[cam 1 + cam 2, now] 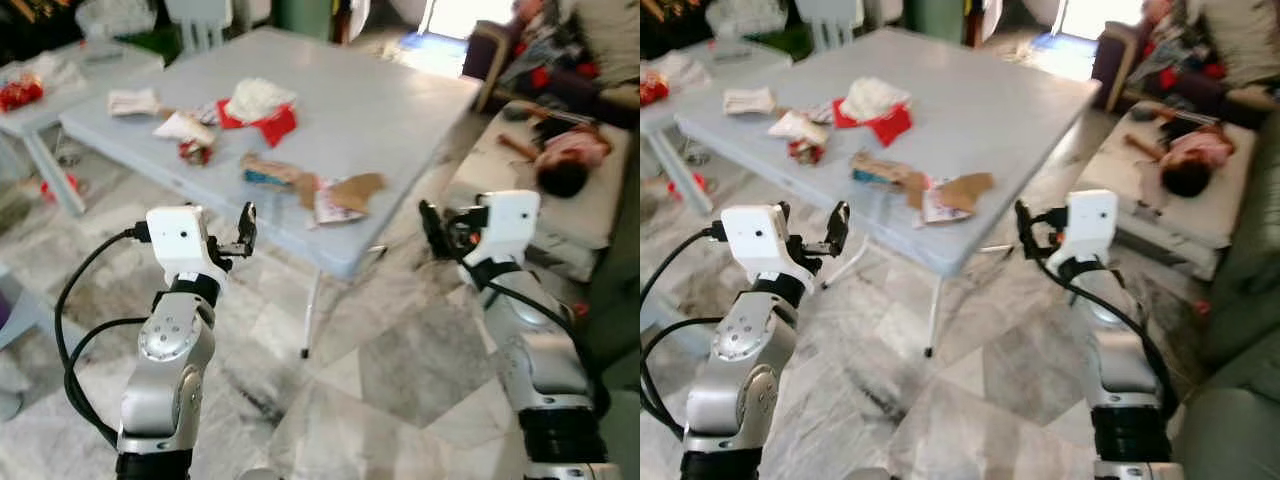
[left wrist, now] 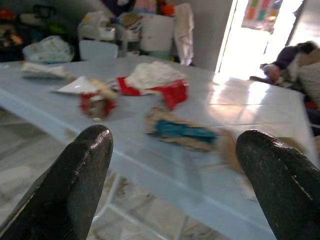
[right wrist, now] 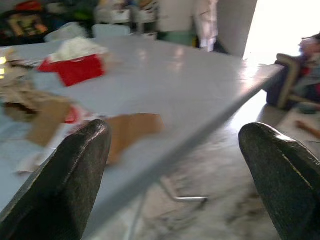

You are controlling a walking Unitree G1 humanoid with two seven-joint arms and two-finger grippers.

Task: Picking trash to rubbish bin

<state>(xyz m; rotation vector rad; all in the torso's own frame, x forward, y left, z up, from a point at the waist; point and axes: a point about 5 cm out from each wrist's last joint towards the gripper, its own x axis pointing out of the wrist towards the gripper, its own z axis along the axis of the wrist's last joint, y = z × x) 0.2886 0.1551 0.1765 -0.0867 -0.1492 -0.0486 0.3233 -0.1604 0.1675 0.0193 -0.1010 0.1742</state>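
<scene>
Trash lies scattered on a pale blue folding table (image 1: 390, 100): a red wrapper with white tissue (image 1: 258, 106), a crushed red item (image 1: 195, 152), a teal packet in brown paper (image 2: 182, 132) and torn brown cardboard (image 1: 355, 188). A folded white paper (image 1: 133, 101) sits at the far left of the tabletop. My left gripper (image 1: 243, 232) hovers open just before the table's near edge, below the cardboard and packet. My right gripper (image 1: 435, 230) stands open off the table's near right corner, above the floor. Both hold nothing; their fingers (image 2: 75, 180) (image 3: 70, 175) are spread wide.
A person lies on a mattress (image 1: 590, 220) on the floor to the right of the table. A second table (image 1: 60, 75) with bags stands at the left, a white chair (image 1: 200, 20) behind. A dark green sofa (image 1: 1240, 400) is at my right. Marble floor (image 1: 400, 370) lies underfoot.
</scene>
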